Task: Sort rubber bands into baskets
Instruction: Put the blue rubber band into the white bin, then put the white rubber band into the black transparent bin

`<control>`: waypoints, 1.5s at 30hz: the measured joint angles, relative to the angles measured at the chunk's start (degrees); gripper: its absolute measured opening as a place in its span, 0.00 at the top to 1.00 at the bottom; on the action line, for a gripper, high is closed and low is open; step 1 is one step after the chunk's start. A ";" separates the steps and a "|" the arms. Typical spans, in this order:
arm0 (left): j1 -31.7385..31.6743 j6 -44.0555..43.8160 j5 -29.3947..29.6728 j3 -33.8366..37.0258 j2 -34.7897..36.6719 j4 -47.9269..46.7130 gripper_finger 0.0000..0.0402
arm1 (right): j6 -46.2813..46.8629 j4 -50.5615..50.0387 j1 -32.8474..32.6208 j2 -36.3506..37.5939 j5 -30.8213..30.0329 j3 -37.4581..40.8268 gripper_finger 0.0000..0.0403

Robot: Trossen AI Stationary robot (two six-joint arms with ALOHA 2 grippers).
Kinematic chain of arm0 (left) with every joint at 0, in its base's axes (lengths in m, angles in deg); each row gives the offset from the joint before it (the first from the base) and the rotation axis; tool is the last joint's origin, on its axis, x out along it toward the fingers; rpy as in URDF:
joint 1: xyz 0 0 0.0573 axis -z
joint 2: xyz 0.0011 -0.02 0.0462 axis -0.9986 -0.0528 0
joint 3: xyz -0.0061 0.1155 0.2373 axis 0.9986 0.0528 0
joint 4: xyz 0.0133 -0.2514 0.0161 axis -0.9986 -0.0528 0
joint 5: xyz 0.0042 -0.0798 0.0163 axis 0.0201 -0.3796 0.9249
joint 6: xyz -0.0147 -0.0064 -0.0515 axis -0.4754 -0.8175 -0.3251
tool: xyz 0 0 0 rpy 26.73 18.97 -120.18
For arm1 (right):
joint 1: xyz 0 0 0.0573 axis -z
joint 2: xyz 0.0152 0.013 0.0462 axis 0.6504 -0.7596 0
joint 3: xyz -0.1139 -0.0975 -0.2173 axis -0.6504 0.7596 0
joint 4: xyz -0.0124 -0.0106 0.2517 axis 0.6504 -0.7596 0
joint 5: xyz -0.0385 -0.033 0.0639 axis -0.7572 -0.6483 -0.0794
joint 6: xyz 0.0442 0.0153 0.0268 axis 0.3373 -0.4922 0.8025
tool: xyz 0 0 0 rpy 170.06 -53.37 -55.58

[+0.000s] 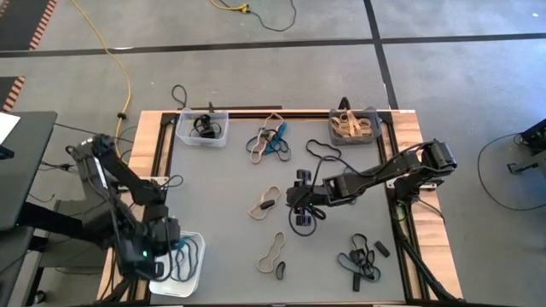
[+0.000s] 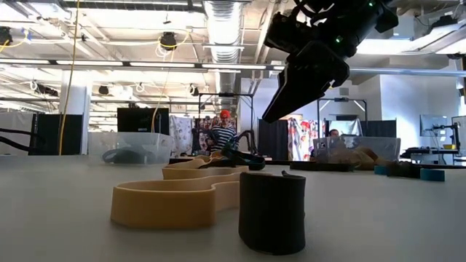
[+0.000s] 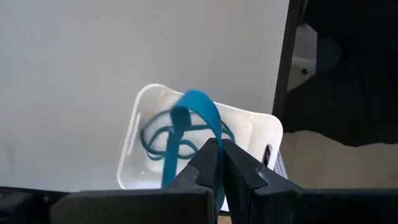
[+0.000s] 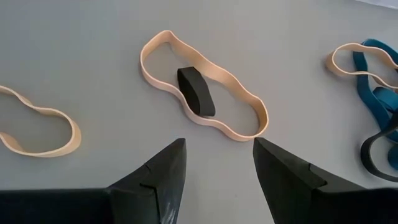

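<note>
My left gripper (image 3: 219, 149) is shut on a teal rubber band (image 3: 193, 118) above the white basket (image 3: 134, 134), which holds other teal bands (image 3: 158, 140). In the high view this gripper (image 1: 175, 249) is at the table's near left corner, over that basket (image 1: 194, 286). My right gripper (image 4: 219, 146) is open over the middle of the table (image 1: 299, 205), touching nothing. Just beyond its fingers a tan band (image 4: 239, 121) lies flat with a short black band (image 4: 196, 90) inside its loop. The clear basket (image 1: 203, 128) holds black bands and the dark grey basket (image 1: 354, 126) holds tan ones. My left gripper pinches the teal band (image 3: 208, 134) between its two fingertips, coming from above and pointing steeply down. The band's loop hangs beyond the fingers over the white basket. Whether its lower end touches the bands in the basket, I cannot tell.
Loose bands lie across the grey mat: a teal, black and tan cluster (image 1: 271, 141) at the far middle, a black loop (image 1: 322, 152), a tan band (image 1: 271, 251) with a black one (image 1: 280, 269) near the front, and a dark and teal cluster (image 1: 358, 263) at the near right.
</note>
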 joint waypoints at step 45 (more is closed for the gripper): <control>-4.30 14.08 39.47 0.33 -17.98 -1.25 0.51 | -8.41 12.67 4.48 -11.01 5.93 0.00 0.46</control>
